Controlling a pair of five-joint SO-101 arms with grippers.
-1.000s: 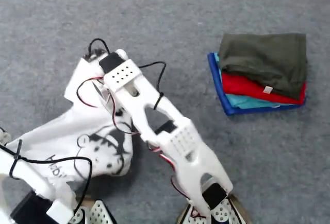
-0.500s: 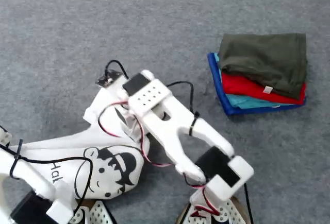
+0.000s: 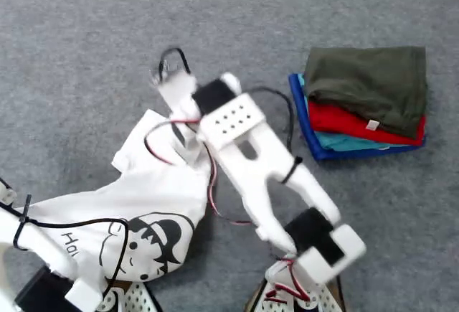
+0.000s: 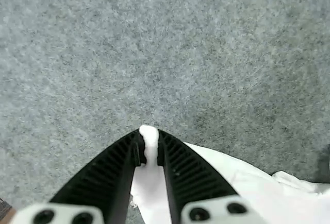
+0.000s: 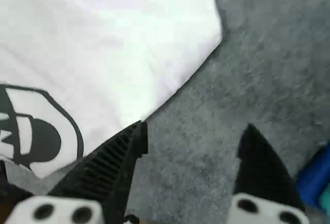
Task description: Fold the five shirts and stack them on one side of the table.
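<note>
One white shirt [image 3: 154, 197] lies crumpled on grey table [image 3: 72, 54], fold pinched tight in left gripper [image 4: 149, 142]. Right gripper [image 5: 196, 128] gapes wide over shirt's far edge, holding nothing. Stack of four folded shirts [image 3: 362, 100] sits well beyond right gripper.

White shirt [image 3: 161, 186] — black cartoon print [image 3: 156, 242] (grey table [image 3: 72, 54])

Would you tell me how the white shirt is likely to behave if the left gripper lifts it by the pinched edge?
Probably floppy: the white shirt lies creased and bunched. It should hang and drag from the left gripper, which pinches only a small fold.
</note>
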